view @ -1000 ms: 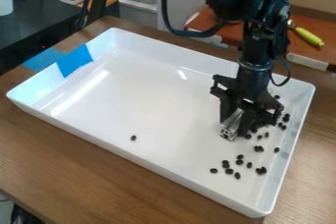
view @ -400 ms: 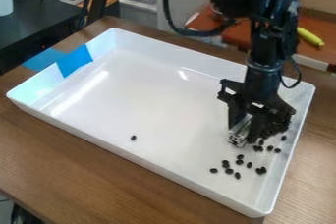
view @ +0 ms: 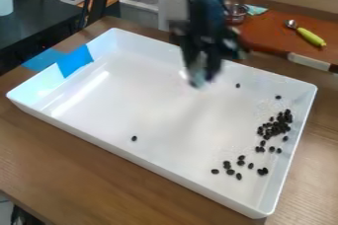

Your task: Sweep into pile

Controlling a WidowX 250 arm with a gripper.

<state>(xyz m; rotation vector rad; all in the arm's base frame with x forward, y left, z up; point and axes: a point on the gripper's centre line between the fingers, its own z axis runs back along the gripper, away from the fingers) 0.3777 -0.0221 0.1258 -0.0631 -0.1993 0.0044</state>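
The black gripper (view: 200,77) hangs blurred over the back middle of the white tray (view: 148,103), with something pale and silvery at its lower end. Dark beans lie in a dense cluster (view: 276,125) by the tray's right wall. A looser group of beans (view: 239,165) is spread nearer the front right corner. One bean (view: 134,138) sits alone toward the front left, another bean (view: 237,86) near the back wall, and a single bean (view: 278,97) just behind the cluster.
Blue tape (view: 74,61) covers part of the tray's left wall. The tray's raised walls stand on a wooden table (view: 79,169). Behind it are a reddish board (view: 264,34), a spoon with a green handle (view: 310,36) and a metal bowl (view: 235,14).
The gripper first shifted slightly right and toward the front among the beans, then lifted and swung left and back. The clustered beans it was hiding are now visible.
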